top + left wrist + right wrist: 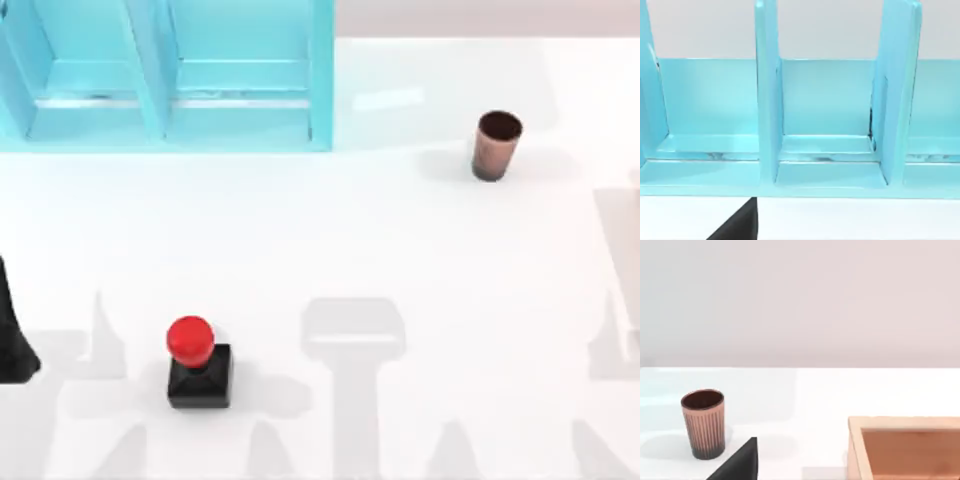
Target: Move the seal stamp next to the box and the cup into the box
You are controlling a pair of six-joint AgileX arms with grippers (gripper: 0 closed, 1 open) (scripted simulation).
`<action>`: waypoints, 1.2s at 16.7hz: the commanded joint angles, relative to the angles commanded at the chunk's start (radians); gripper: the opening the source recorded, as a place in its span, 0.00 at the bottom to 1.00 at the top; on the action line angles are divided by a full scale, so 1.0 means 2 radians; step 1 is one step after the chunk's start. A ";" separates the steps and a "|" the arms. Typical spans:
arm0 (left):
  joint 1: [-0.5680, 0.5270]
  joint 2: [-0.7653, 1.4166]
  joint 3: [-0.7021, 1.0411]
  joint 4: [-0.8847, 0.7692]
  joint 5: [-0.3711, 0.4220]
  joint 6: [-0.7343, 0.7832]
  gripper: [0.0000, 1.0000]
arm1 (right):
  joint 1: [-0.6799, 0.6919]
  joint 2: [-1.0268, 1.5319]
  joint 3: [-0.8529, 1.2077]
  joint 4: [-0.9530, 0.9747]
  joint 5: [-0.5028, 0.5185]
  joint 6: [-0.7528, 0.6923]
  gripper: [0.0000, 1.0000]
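**Operator:** Looking down from the top view, I have the seal stamp (pixel 198 364) standing upright on the white table (pixel 400 240), toward the near left, and the cup (pixel 496 145) upright well apart from it at the far right. A turquoise divided rack (pixel 170 75) fills the far left corner.

**Spotter:** Where's the box?

**Operator:** In the right wrist view, a tan wooden box (pixel 856 450) sits near the cup (pixel 703 423), its rim cut off by the frame, so I can't judge its full extent or what's inside.

**Spotter:** What are the tools doing?

**Operator:** I see a dark piece of my left arm (pixel 12 340) at the table's left edge in the top view. A black wedge sits low in each wrist view, but I can't tell how wide either tool stands, and nothing appears to be held.

**Spotter:** How will the stamp handle?

**Operator:** I judge it rigid and bottom-heavy. The glossy black block looks slick; its flat sides should still suit parallel fingers better than the round red knob (pixel 190 340), which could roll out of a pinch.

**Spotter:** And the cup?

**Operator:** Probably light and stiff, with ribbed coppery sides that ought to give some grip. I'd take it across the wall below the rim; a nudge could tip it.
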 joint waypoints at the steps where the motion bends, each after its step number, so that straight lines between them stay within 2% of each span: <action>1: 0.000 0.000 0.000 0.000 0.000 0.000 1.00 | 0.000 0.000 0.000 0.000 0.000 0.000 1.00; 5: 0.000 0.000 0.000 0.000 0.000 0.000 1.00 | 0.012 0.024 0.023 -0.017 -0.002 0.012 1.00; 9: 0.000 0.000 0.000 0.000 0.000 0.000 1.00 | 0.056 0.122 0.109 -0.085 -0.006 0.053 1.00; 14: 0.000 0.000 0.000 0.000 0.000 0.000 1.00 | 0.142 0.325 0.276 -0.223 -0.004 0.132 1.00; 20: 0.000 0.000 0.000 0.000 0.000 0.000 1.00 | 0.271 0.638 0.537 -0.433 0.012 0.249 1.00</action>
